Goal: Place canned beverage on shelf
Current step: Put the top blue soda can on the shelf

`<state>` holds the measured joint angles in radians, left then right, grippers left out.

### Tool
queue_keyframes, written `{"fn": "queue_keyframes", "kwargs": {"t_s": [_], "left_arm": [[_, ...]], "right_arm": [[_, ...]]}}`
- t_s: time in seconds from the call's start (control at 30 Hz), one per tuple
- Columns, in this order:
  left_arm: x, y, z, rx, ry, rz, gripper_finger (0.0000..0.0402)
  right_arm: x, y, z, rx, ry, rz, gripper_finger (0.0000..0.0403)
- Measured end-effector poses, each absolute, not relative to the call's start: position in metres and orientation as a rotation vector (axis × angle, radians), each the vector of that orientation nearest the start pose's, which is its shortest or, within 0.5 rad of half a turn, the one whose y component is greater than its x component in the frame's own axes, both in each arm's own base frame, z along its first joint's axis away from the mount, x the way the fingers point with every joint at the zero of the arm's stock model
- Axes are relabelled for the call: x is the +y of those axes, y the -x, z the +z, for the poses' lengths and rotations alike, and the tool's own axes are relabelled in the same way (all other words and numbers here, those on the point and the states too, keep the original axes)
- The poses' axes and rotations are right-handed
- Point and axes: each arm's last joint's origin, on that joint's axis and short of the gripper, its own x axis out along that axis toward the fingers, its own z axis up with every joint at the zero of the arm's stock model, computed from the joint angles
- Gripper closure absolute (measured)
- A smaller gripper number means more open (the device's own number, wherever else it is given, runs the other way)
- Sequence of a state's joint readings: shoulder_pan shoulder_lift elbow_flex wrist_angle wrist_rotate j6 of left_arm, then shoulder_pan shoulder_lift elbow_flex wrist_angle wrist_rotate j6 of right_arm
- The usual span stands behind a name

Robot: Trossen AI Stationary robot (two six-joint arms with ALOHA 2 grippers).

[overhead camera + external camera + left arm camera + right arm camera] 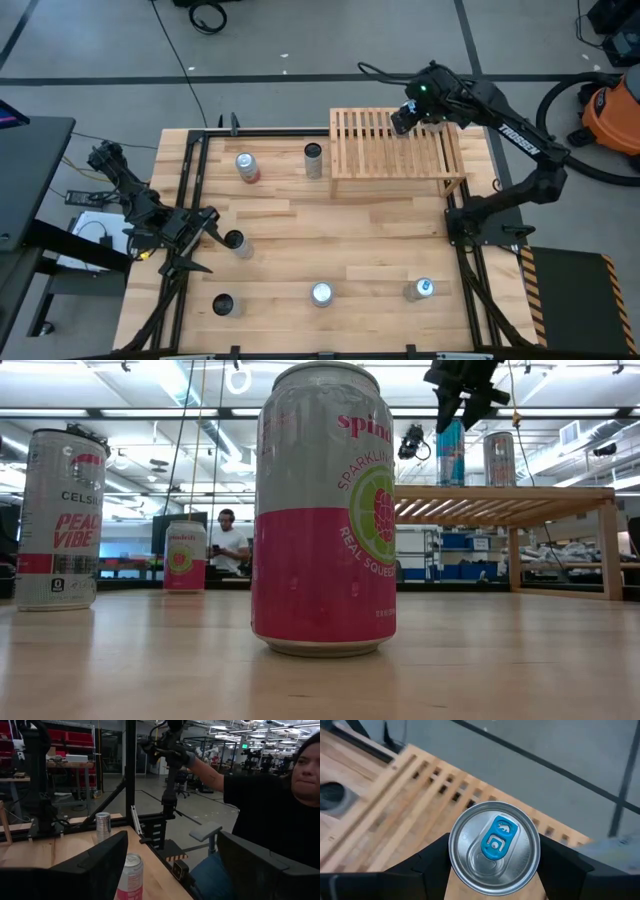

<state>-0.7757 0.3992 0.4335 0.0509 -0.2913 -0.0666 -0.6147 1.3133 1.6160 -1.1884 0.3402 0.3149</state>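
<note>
- Right end effector (494,870): fingers flank a blue-tabbed can (494,848), pinching it over the shelf (395,150), near its far edge.
- Left end effector (205,240): spread, at the worktop's (340,240) left edge, well apart from the shelf.

In the right wrist view, my right gripper (494,870) hid the body of the blue-tabbed can (494,847); only its lid showed. The shelf (420,795) was blurred and cut off at the frame edges. In the left wrist view, my fingers (100,870) covered part of the pink can (130,877), whose label was unreadable.
</note>
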Motion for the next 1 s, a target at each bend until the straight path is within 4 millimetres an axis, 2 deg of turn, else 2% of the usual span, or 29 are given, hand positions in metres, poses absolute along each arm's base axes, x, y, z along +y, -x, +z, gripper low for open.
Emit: {"fn": "queue_keyframes", "kwargs": {"t_s": [0.33, 0.7, 1.0], "left_arm": [[-0.074, -0.088, 0.283, -0.058, 0.109, -0.487, 0.0086], [-0.074, -0.088, 0.283, -0.059, 0.109, -0.486, 0.0086], [-0.074, -0.088, 0.283, -0.059, 0.109, -0.486, 0.0086]], "right_arm": [[-0.143, -0.162, 0.412, 0.718, -0.428, -1.077, 0.0147], [-0.156, -0.168, 0.403, 0.761, -0.464, -1.079, 0.0145], [-0.160, -0.162, 0.402, 0.780, -0.478, -1.116, 0.0136]]}}
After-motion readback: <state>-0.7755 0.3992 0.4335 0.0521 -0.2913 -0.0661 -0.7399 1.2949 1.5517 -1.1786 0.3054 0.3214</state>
